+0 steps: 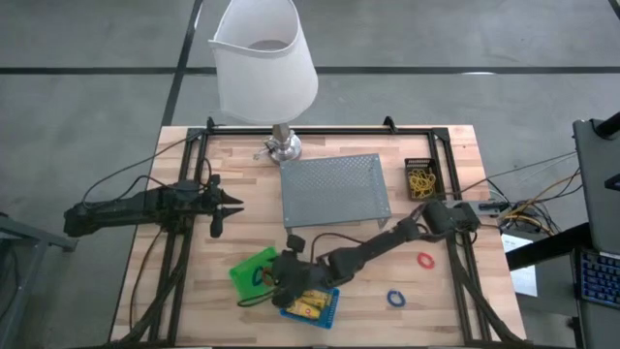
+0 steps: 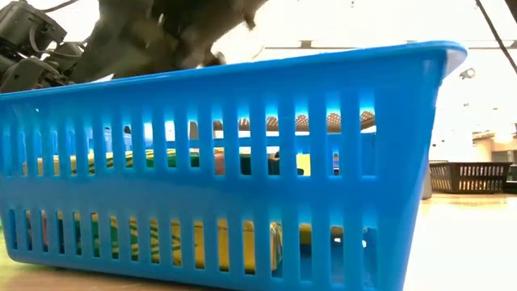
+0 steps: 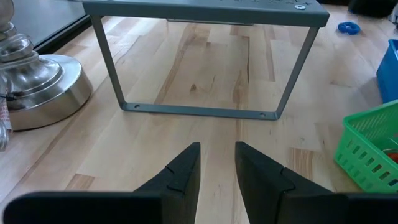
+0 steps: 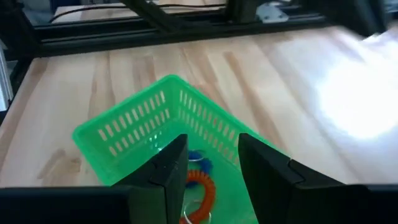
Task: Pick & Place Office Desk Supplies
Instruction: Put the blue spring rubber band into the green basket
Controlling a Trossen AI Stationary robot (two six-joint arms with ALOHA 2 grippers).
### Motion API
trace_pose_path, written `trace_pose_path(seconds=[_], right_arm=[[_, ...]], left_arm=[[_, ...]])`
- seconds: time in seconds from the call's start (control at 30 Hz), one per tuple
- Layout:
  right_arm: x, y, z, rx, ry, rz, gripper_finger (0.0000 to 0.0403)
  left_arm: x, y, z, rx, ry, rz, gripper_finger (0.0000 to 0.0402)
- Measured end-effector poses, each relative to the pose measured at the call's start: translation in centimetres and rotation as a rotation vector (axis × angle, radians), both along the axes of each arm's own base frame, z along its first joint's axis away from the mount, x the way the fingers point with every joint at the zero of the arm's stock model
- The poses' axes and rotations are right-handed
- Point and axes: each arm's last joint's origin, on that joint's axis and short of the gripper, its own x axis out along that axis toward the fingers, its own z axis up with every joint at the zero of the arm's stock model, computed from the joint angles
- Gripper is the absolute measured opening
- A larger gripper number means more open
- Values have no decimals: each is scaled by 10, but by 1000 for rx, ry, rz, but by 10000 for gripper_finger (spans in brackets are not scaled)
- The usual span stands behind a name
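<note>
- The right gripper hangs directly over the small green slotted plastic bin near the desk's front edge, fingers spread with nothing between them.
- Inside that bin lie a red coiled loop and a blue one, just below the fingertips.
- Loose supplies lie back along the right arm: a red loop and a blue loop, on open wood toward the front right corner.
- The blue slotted bin touches the green one, crowding that side.
- The left gripper waits near the left edge, fingers slightly parted and empty, farther from both loops.
</note>
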Motion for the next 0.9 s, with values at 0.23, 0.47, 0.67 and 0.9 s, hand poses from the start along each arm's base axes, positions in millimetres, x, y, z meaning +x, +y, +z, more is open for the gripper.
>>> trace_pose_path(seconds=[0.23,0.47,0.67,0.9], right_arm=[[-29,23,37,-19,136,-134,140],[-68,35,82,197,312,-369,126],[-104,36,106,425,584,-603,116],[-128,48,112,587,798,-712,104]], left_arm=[[0,0,0,0,0,1,106],[0,0,0,0,0,0,106],[0,0,0,0,0,0,106],[0,0,0,0,0,0,106]])
